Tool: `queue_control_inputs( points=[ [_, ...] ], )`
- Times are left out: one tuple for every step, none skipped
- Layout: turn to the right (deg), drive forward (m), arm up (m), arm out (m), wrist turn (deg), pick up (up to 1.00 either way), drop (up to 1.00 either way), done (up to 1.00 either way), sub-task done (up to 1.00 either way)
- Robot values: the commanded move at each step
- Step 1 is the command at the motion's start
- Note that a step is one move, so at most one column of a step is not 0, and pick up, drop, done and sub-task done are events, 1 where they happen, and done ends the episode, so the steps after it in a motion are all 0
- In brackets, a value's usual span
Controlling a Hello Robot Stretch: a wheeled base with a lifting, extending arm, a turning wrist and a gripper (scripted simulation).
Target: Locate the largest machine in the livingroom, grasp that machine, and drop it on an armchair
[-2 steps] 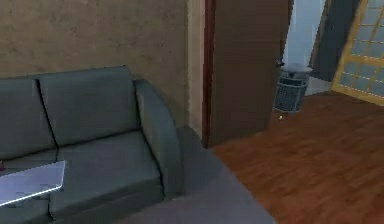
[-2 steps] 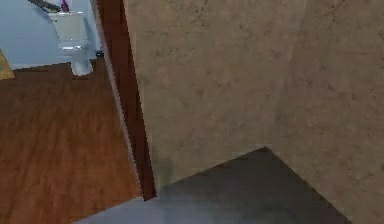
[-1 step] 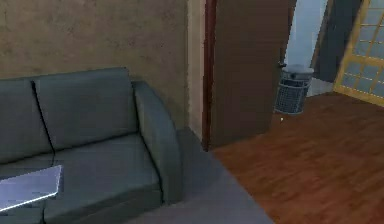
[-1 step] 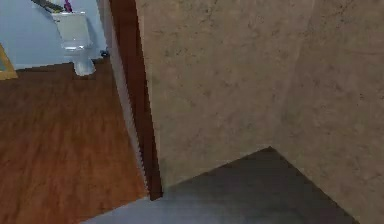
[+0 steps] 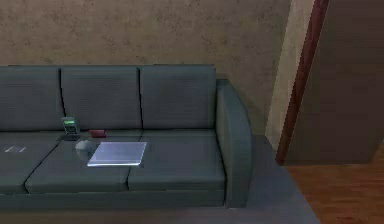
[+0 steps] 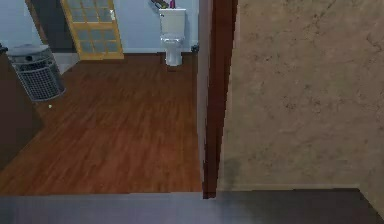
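**Q:** Where is the machine to be grasped?
**A:** A flat pale slab (image 5: 118, 153), judged to be a closed laptop, lies on the middle seat cushion of the sofa (image 5: 180, 95). Lying flat suits a soft seat, since it cannot tip there.

**Q:** What lies near it?
**A:** A small green box (image 5: 70, 127) and a dark red item (image 5: 98, 132) sit behind it, toward the sofa's backrest. Both are smaller, so the slab is the likely target.

**Q:** State of the fingers?
**A:** It cannot be told. Past the sofa's arm end, a dark doorframe (image 5: 300, 85) gives onto a wood floor (image 6: 120, 130).
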Motion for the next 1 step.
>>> queue_control_inputs(
  points=[
    [0.0, 0.30, 0.00, 0.00, 0.0, 0.00, 0.00, 0.00, 0.00]
  ],
)
